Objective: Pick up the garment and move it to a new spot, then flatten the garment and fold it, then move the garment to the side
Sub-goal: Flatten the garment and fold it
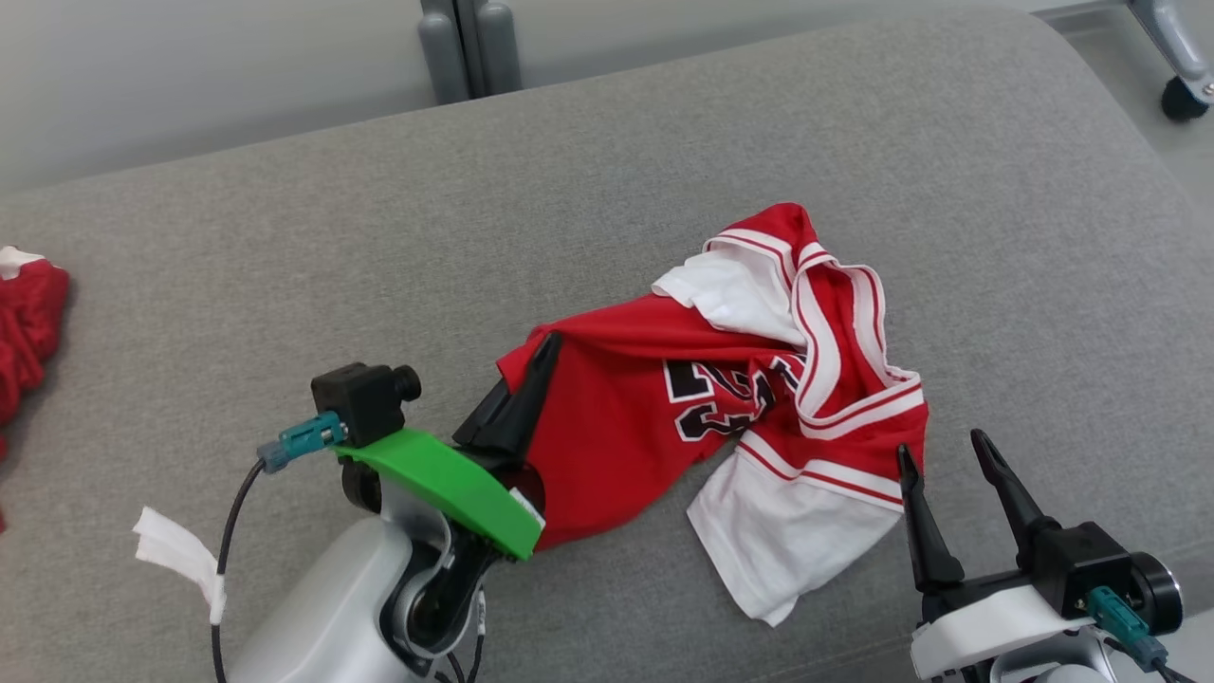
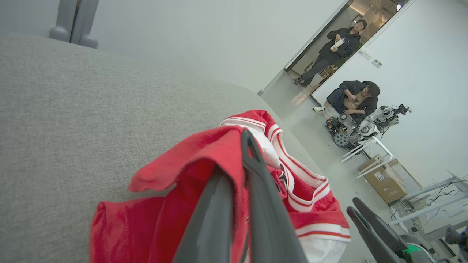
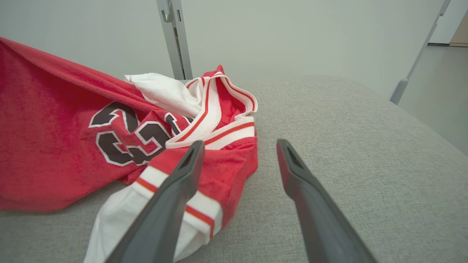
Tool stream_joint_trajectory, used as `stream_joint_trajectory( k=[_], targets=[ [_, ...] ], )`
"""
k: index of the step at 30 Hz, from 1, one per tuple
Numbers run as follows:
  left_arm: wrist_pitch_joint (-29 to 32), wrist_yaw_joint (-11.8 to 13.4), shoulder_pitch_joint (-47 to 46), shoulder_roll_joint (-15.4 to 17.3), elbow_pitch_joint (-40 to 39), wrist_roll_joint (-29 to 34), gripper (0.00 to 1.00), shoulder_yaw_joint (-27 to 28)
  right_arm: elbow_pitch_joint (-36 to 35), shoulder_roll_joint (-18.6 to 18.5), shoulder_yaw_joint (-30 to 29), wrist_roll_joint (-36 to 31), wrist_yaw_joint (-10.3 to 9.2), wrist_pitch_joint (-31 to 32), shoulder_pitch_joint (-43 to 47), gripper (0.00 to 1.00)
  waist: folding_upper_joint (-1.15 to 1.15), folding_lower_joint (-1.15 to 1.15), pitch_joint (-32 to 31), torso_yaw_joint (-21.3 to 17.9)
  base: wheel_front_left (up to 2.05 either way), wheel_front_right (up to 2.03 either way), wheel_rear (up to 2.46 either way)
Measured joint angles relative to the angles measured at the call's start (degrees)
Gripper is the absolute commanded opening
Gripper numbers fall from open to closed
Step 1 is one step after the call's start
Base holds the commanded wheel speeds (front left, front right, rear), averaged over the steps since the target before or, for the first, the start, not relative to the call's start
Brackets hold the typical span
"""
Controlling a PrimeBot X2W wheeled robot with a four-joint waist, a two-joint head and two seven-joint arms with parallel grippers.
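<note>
It's a robotics lab by the look of it: bare white walls (image 2: 420, 91), a person (image 2: 356, 98) crouched beside a small robot (image 2: 365, 126) on the floor (image 2: 318, 146), cardboard boxes (image 2: 384, 180) and trailing cables (image 2: 431, 197) nearby.

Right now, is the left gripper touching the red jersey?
Touching. In the left wrist view the left gripper is shut on the red jersey, with a fold of fabric pinched between its jaws.

Left hand (image 1: 544, 349) low at left, fingers pinched together, right hand (image 1: 942, 446) at lower right, fingers spread, pointing up
</note>
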Motion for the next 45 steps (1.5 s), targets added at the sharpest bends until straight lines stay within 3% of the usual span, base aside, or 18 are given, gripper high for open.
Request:
stream_joint_trajectory(
  k=[5,10,16,24,32,37,38,42,43,44,45],
  targets=[
    [-2.3,1.0,6.8,2.6,-13.1,0.4,0.0,-0.6,0.5,0.0,-0.5,0.0,0.0,0.0,1.6,1.0,0.0,0.0,-2.3,3.4,0.0,0.0,0.0],
    [-1.4,5.5,11.4,3.8,-26.9,2.2,0.0,-2.9,0.7,0.0,-0.7,0.1,0.0,0.0,2.4,1.0,0.0,0.0,-4.5,7.0,0.0,0.0,0.0],
    [1.4,10.4,10.9,3.9,-33.6,4.5,0.0,-3.7,1.0,0.0,0.2,0.1,0.0,0.0,2.0,1.0,0.0,0.0,-6.6,10.1,0.0,0.0,0.0],
    [2.6,11.3,2.3,6.1,-21.6,5.6,0.0,1.8,1.0,0.0,1.8,0.4,0.0,0.0,-0.1,1.0,0.0,0.0,-6.4,8.4,0.0,0.0,0.0],
    [3.1,10.2,-8.8,11.1,-1.4,8.2,0.0,6.2,0.5,0.0,1.6,0.4,0.0,0.0,-1.0,1.0,0.0,0.0,-3.0,3.2,0.0,0.0,0.0],
    [1.4,9.4,-14.7,11.6,12.4,8.1,0.0,8.8,0.0,0.0,1.8,0.1,0.0,0.0,-1.4,1.0,0.0,0.0,0.1,0.1,0.0,0.0,0.0],
    [0.7,9.4,-15.6,11.6,14.7,8.1,0.04,9.1,-0.1,0.0,1.9,0.1,0.0,0.0,-1.5,1.0,0.0,0.0,0.6,-0.3,0.0,0.0,0.0],
    [-2.6,8.2,-18.3,10.5,23.1,8.7,0.46,9.7,-0.3,0.0,1.8,-0.2,0.0,0.0,-2.3,1.0,0.0,0.0,2.6,-1.9,0.0,0.0,0.0],
    [-3.5,7.9,-18.9,10.1,24.9,9.0,0.83,9.6,-0.4,0.0,1.7,-0.4,0.0,0.0,-2.3,1.0,0.0,0.0,3.1,-2.1,0.0,0.0,0.0],
    [-4.1,7.9,-19.3,9.7,26.5,9.4,1.0,9.6,-0.3,0.0,1.7,-0.4,0.0,0.0,-2.3,1.0,0.0,0.0,3.4,-2.2,0.0,0.0,0.0],
    [-4.4,7.6,-19.3,9.3,27.8,9.6,1.0,9.5,-0.2,0.0,1.8,-0.4,0.0,0.0,-2.3,1.0,0.0,0.0,3.6,-2.1,0.0,0.0,0.0]
  ],
)
